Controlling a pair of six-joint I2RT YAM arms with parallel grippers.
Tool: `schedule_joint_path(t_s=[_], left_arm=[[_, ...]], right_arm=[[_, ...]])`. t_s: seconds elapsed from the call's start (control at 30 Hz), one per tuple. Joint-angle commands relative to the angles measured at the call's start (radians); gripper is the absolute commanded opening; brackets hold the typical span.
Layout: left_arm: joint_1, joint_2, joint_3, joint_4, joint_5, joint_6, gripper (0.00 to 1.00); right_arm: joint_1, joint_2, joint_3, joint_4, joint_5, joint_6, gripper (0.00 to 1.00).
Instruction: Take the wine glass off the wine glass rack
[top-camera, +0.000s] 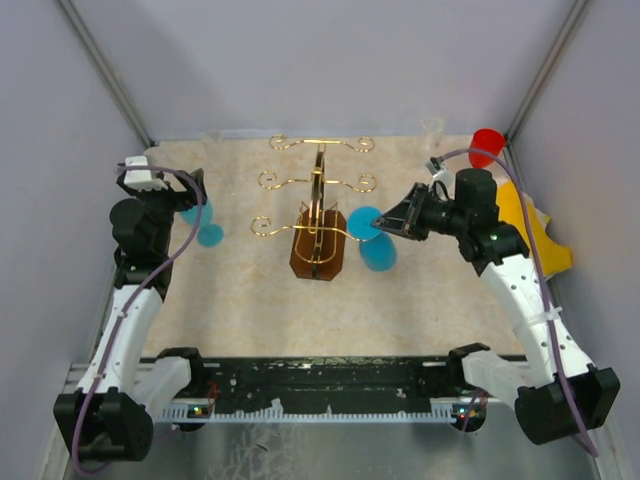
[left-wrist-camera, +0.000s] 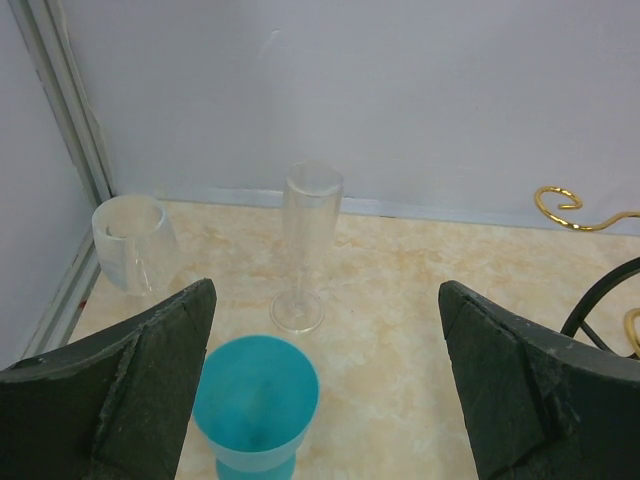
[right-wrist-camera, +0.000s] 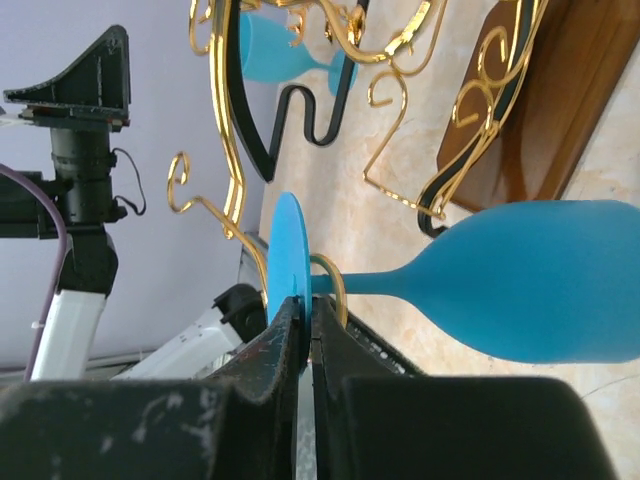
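Note:
The wine glass rack (top-camera: 318, 225) stands mid-table, gold wire arms on a dark wooden base (right-wrist-camera: 545, 100). A blue wine glass (top-camera: 378, 250) hangs bowl-down from the lowest right loop. In the right wrist view its bowl (right-wrist-camera: 540, 275) points right and its stem passes through the gold loop (right-wrist-camera: 335, 280). My right gripper (right-wrist-camera: 308, 320) is shut on the rim of the glass's round foot (right-wrist-camera: 285, 250). At the far left my left gripper (left-wrist-camera: 325, 330) is open, with a second blue glass (left-wrist-camera: 255, 400) standing on the table just inside its left finger.
A clear flute (left-wrist-camera: 308, 240) and a clear tumbler (left-wrist-camera: 132, 240) stand by the back left wall. A red cup (top-camera: 487, 143) and a yellow object (top-camera: 530, 225) sit at the back right, behind the right arm. The rack's other gold arms (top-camera: 320, 145) reach left and right.

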Motion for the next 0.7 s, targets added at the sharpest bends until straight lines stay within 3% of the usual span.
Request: schedule_joint_path(t_s=[0.0, 0.17, 0.67], left_arm=[[-0.004, -0.010, 0.039, 0.005, 0.017, -0.009, 0.98], [-0.004, -0.010, 0.035, 0.001, 0.023, -0.020, 0.98], [-0.004, -0.012, 0.043, -0.035, 0.011, -0.025, 0.98]], right_arm=[[-0.034, -0.064, 0.034, 0.041, -0.010, -0.022, 0.04], [-0.049, -0.081, 0.027, 0.023, -0.027, -0.022, 0.00], [-0.050, -0.132, -0.027, 0.008, -0.160, 0.025, 0.00]])
